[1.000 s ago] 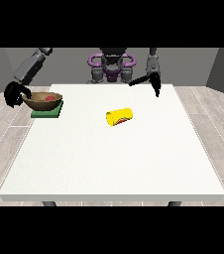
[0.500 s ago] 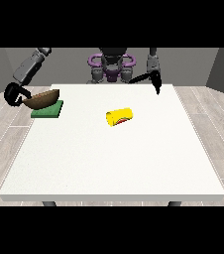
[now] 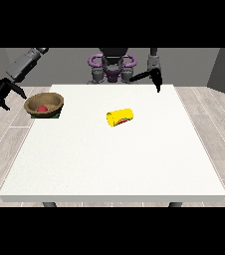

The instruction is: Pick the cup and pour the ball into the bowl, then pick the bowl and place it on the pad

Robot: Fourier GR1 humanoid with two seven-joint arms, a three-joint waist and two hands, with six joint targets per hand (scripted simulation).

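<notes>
A brown bowl (image 3: pixel 45 103) with a red ball (image 3: pixel 42 108) inside rests on the green pad (image 3: pixel 56 115) at the table's far left; only a corner of the pad shows beneath it. The hand at the view's left (image 3: pixel 5 92) hangs open off the table's left edge, apart from the bowl. A yellow cup (image 3: pixel 120 117) lies on its side near the table's middle. The hand at the view's right (image 3: pixel 157 78) hovers over the table's far edge, fingers pointing down, holding nothing.
The white table (image 3: pixel 114 164) fills the middle of the view. The robot's torso (image 3: pixel 112 67) stands behind the far edge. Grey floor surrounds the table.
The hand at the view's left has let go of the bowl and drawn back to the left. The bowl, tilted half a second ago, now sits level on the pad.
</notes>
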